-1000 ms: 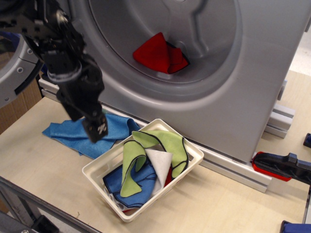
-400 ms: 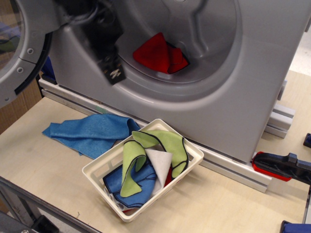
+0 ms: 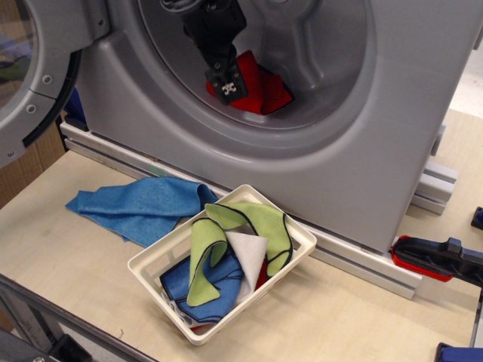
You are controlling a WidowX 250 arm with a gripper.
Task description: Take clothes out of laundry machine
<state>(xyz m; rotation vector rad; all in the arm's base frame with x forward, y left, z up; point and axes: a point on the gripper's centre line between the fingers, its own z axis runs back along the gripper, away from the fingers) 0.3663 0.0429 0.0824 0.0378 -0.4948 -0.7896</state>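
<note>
The arm is cut off by the top edge, and how far the gripper [image 3: 226, 84] is parted cannot be told: only its dark tip is seen. It is reached into the drum hole of the washing machine [image 3: 362, 151], its tip over the left edge of the red cloth [image 3: 260, 87]; contact cannot be confirmed. The cloth lies crumpled, just right of the gripper, on the drum floor

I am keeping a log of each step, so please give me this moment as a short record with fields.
gripper: inside the drum opening, at the left edge of the red cloth; jaws not readable
red cloth: lying in the washing machine drum
white basket: on the table, holding green, blue and white cloths
blue cloth: on the table, left of the basket
task state: red cloth not yet out
</note>
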